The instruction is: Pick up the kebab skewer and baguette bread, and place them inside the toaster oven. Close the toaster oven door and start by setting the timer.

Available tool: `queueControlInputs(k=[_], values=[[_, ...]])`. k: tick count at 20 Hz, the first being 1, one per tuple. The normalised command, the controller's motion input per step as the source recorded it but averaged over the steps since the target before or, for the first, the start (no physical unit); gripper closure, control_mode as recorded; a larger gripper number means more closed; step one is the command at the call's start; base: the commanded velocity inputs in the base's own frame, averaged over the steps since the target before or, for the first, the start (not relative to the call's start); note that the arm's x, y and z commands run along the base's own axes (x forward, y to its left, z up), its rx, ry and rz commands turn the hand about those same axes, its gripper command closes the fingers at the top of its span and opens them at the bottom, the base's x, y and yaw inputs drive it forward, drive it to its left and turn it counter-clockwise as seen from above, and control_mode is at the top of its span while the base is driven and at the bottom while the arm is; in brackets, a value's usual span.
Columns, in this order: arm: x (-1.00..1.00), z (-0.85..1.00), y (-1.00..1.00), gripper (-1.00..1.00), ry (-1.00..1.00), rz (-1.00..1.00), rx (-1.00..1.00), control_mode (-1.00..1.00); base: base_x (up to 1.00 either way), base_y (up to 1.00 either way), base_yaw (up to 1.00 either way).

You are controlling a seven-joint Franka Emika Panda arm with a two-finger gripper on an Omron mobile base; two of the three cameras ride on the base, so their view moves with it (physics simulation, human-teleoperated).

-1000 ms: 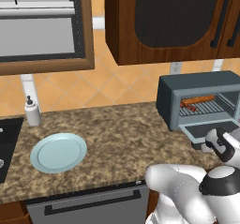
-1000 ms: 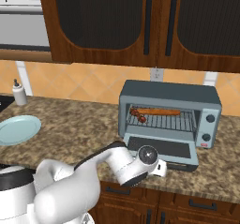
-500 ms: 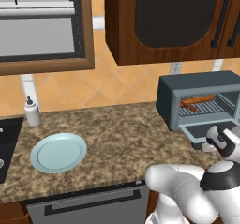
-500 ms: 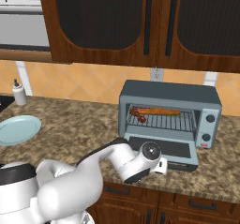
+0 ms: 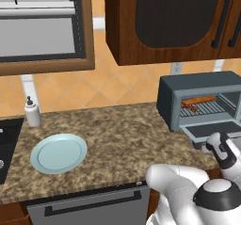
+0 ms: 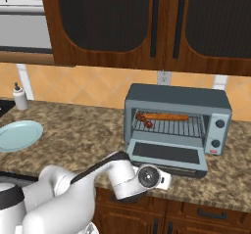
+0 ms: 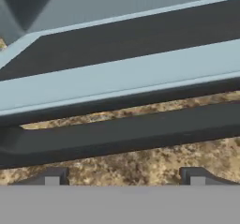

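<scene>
Claw [image 7: 124, 176] released, fingertips spread wide, nothing between them, sitting just below the dark bar handle [image 7: 122, 134] of the toaster oven door [image 6: 169, 153], which hangs open flat. Baguette [image 6: 165, 116] and skewer [image 6: 145, 122] lie on the rack inside the toaster oven [image 6: 175, 97]

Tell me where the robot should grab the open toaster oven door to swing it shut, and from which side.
Grip the dark bar handle along the free edge of the toaster oven door. The door lies folded down, so the bar juts toward the robot with counter showing behind it. Come from the front, fingertips straddling the bar.
</scene>
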Motion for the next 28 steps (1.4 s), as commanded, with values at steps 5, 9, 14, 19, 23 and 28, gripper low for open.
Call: queueControlInputs(k=[5, 9, 14, 19, 23, 28], values=[[0.28, 0.84, -0.08, -1.00, -0.06, -0.12, -0.01, -1.00, 0.00, 0.00, 0.00], [0.19, 0.82, -0.06, -1.00, 0.00, -0.11, -0.03, -1.00, 0.00, 0.00, 0.00], [0.32, 0.53, 0.00, -1.00, 0.00, -0.08, -0.04, -1.00, 0.00, 0.00, 0.00], [0.30, 0.40, -0.01, -1.00, 0.06, -0.01, -0.09, -1.00, 0.00, 0.00, 0.00], [0.52, 0.21, 0.00, -1.00, 0.13, 0.00, -0.13, -1.00, 0.00, 0.00, 0.00], [0.74, 0.03, 0.00, -1.00, 0.14, 0.00, -0.15, -1.00, 0.00, 0.00, 0.00]])
